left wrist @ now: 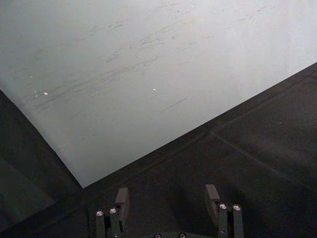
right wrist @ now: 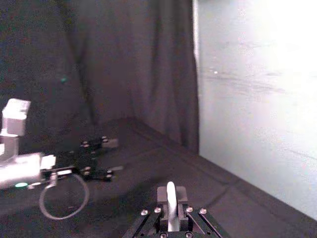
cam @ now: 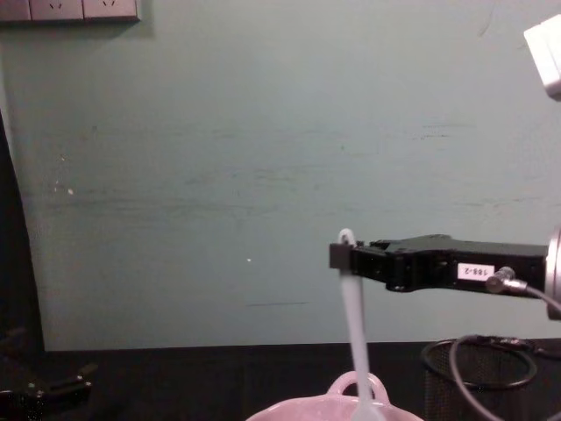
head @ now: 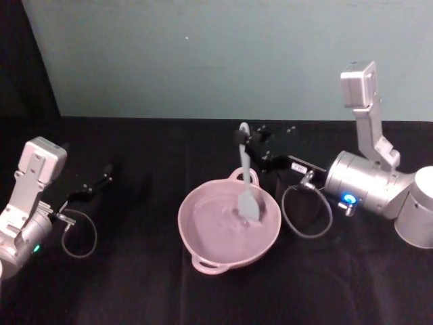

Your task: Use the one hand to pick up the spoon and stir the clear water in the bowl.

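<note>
Thin white spoon (head: 245,172) standing steeply in the pink bowl (head: 181,223), head down inside.
It looks light, smooth and a little bendy, so I would grip it firmly near the handle's top. There the right hand (head: 240,137) is closed on it. Well apart, the left hand (head: 105,179) is parked open over the counter (head: 135,291).

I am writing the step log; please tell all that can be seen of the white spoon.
The slim white plastic spoon hangs nearly upright, pinched near its top by the black right hand. The handle's holed tip shows above the grip. Its flat head is down inside the wide pale pink bowl.
</note>
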Robot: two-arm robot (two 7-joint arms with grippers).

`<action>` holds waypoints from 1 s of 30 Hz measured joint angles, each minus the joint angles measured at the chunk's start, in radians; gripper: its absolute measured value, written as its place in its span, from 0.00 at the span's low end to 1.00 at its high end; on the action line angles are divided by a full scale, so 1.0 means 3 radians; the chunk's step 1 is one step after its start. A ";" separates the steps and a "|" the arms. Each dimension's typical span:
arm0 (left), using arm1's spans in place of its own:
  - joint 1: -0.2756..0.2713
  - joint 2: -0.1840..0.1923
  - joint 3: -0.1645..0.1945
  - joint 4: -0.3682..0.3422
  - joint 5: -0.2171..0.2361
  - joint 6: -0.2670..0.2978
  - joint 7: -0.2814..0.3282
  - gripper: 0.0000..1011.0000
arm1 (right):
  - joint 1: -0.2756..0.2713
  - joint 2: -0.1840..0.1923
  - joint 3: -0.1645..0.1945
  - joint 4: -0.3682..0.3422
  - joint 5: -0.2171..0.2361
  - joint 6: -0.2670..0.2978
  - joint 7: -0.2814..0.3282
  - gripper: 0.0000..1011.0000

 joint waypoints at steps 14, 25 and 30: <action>0.0000 0.0000 0.0000 0.0000 0.0000 0.0000 0.0000 0.99 | 0.0011 -0.0205 -0.0212 -0.0068 0.0045 -0.0007 0.0131 0.11; 0.0000 0.0000 0.0000 0.0000 0.0000 0.0000 0.0000 0.99 | 0.0206 -0.0466 -0.0275 0.0316 0.0075 -0.0098 0.0146 0.11; 0.0000 0.0000 0.0000 0.0000 0.0000 0.0000 0.0000 0.99 | 0.0247 -0.0494 -0.0224 0.0412 0.0076 -0.0113 0.0067 0.11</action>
